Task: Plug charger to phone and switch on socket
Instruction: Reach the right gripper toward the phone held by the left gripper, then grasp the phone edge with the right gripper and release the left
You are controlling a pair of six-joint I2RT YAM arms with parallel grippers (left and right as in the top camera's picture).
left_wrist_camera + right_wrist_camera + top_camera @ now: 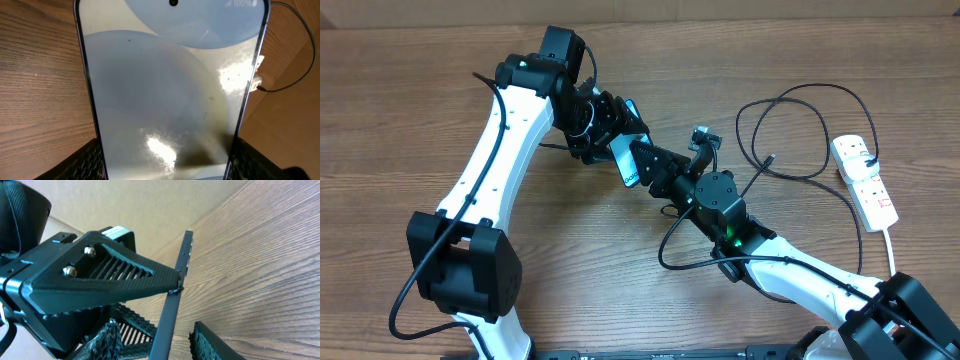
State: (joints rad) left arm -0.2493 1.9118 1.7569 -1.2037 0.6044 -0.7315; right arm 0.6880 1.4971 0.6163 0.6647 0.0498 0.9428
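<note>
The phone (626, 165) is held up off the table, its pale blue screen (170, 90) filling the left wrist view. My left gripper (610, 135) is shut on it, with ribbed fingers (92, 160) pressing both long edges. My right gripper (642, 160) meets it from the right. In the right wrist view the phone (172, 315) stands edge-on between my right gripper's (155, 342) fingers (210, 342), with gaps on both sides. The charger (790, 130), a looped black cable, lies on the table to the right, its tip (770, 158) loose. The socket (865, 180) lies at the far right.
The socket's thick white cord (892, 245) runs toward the table's front right. A thin black cable (311, 45) curves over the wood beyond the phone. A cardboard wall (150, 200) stands behind the table. The right arm's own black cable (670, 250) loops under its wrist.
</note>
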